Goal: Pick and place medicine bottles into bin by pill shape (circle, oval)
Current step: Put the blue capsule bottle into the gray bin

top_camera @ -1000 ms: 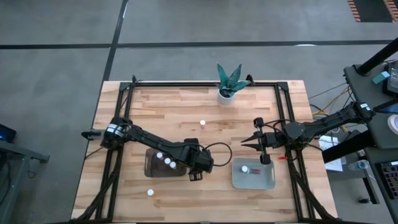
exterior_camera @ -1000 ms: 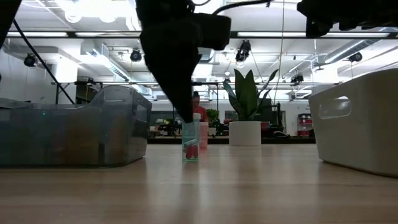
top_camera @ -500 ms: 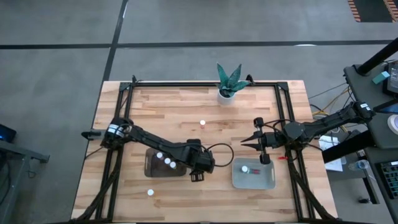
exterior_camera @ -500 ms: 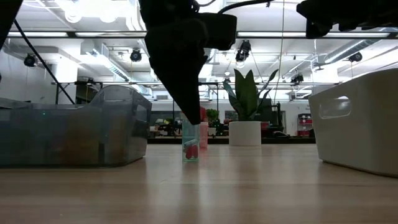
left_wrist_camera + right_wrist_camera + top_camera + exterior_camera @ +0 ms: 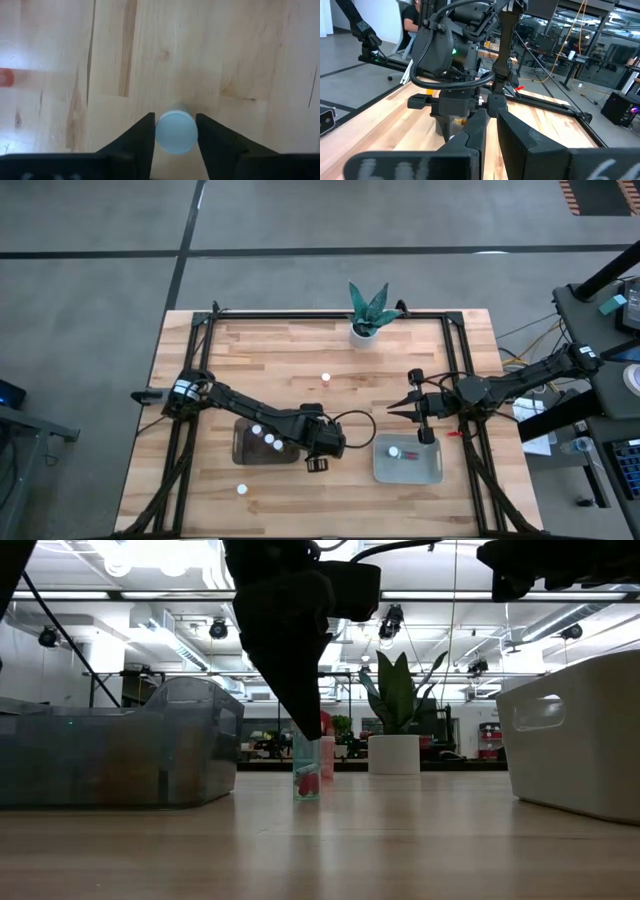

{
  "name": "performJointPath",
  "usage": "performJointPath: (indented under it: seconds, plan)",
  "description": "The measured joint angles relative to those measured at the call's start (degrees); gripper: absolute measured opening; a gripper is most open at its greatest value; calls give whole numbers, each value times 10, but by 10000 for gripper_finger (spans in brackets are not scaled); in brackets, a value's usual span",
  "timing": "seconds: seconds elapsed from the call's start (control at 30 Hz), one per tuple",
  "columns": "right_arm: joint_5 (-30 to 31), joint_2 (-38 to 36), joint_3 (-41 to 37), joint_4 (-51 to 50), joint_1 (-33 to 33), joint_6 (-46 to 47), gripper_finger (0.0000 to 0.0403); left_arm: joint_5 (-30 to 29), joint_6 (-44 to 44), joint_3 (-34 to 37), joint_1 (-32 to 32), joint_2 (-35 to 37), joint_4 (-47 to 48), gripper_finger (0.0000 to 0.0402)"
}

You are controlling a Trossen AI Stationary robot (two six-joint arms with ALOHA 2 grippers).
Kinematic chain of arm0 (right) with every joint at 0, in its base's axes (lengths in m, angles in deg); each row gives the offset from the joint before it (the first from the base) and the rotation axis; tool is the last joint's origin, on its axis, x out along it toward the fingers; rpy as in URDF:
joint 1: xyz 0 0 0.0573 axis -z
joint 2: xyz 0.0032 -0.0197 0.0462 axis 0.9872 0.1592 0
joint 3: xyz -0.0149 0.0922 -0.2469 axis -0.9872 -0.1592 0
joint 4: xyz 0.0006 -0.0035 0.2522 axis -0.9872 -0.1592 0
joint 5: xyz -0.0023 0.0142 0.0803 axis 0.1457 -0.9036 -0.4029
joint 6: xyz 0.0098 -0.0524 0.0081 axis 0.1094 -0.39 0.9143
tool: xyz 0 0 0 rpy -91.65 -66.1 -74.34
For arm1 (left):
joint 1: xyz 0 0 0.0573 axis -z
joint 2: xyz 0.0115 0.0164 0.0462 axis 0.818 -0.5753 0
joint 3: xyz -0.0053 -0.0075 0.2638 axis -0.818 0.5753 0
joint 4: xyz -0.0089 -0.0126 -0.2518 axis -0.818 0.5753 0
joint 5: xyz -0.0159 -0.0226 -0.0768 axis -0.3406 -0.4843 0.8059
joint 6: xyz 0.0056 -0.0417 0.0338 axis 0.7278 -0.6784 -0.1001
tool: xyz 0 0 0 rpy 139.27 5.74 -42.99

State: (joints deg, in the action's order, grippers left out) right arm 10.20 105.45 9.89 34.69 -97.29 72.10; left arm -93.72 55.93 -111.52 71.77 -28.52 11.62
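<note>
**Sorting part done: left end effector closing round a bottle between the two bins**

Pale wooden planks make up the counter (image 5: pixel 300 350), with a grey concrete floor around it. Nearest the front edge one medicine bottle (image 5: pixel 241 489) stands alone, not yet sorted. Just behind it the dark translucent bin (image 5: pixel 240 450) holds three white-capped bottles (image 5: pixel 268 441), and the pale grey-green bin (image 5: pixel 430 470) holds one (image 5: pixel 394 451). Between the bins the left end effector (image 5: pixel 318 464) points down over another bottle (image 5: pixel 176 132); in the left wrist view its fingers (image 5: pixel 137 137) flank the white cap closely on both sides, though I cannot tell whether they already press it. That bottle stands upright on the wood. The right end effector (image 5: pixel 392 410) waits behind the pale bin, its fingers nearly together and holding nothing. Farther back a lone bottle (image 5: pixel 326 378) remains mid-counter, and the potted plant (image 5: pixel 368 315) stands at the far edge. By my count four are sorted and three remain.
</note>
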Motion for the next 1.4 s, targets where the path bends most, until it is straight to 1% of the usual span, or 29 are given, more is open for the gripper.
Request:
performJointPath:
  seconds: [0.13, 0.23, 0.4, 0.53, 0.63, 0.77, 0.9, 0.97, 1.03, 1.1, 1.17, 1.2, 1.3, 1.4]
  plan:
    - [0, 0, 0, 0, 0, 0, 38, 0, 0, 0, 0, 0, 0, 101]
    - [0, 0, 0, -1, 0, 1, 38, 0, 0, -1, 0, 1, 1, 97]
    - [0, 0, 0, -2, 0, 20, 38, 0, 1, -30, 0, 5, 5, 94]
    - [0, 0, 9, -41, 0, 42, 38, 0, 15, -60, 1, 8, 14, 93]
    - [0, 2, 26, -88, -1, 64, 43, 0, 33, -85, 5, 11, 15, 93]
    - [0, 22, 57, -145, -1, 106, 72, 0, 65, -117, 12, 11, 15, 92]
    - [0, 67, 93, -191, -2, 151, 120, -3, 93, -146, 16, 11, 15, 92]
    - [-1, 96, 110, -197, -2, 165, 143, -4, 104, -160, 16, 11, 14, 92]
    - [-17, 126, 128, -198, -2, 165, 163, -5, 112, -174, 17, 11, 14, 92]
    - [-56, 155, 148, -197, -2, 157, 178, -7, 123, -185, 17, 11, 15, 92]
    - [-91, 180, 168, -197, -2, 155, 188, -11, 131, -195, 17, 12, 15, 92]
    - [-100, 193, 178, -197, -2, 155, 191, -15, 136, -198, 17, 13, 15, 92]
    - [-106, 224, 198, -197, -2, 155, 194, -31, 143, -205, 17, 20, 16, 92]
    - [-106, 248, 210, -198, -2, 153, 191, -58, 151, -207, 18, 31, 15, 92]
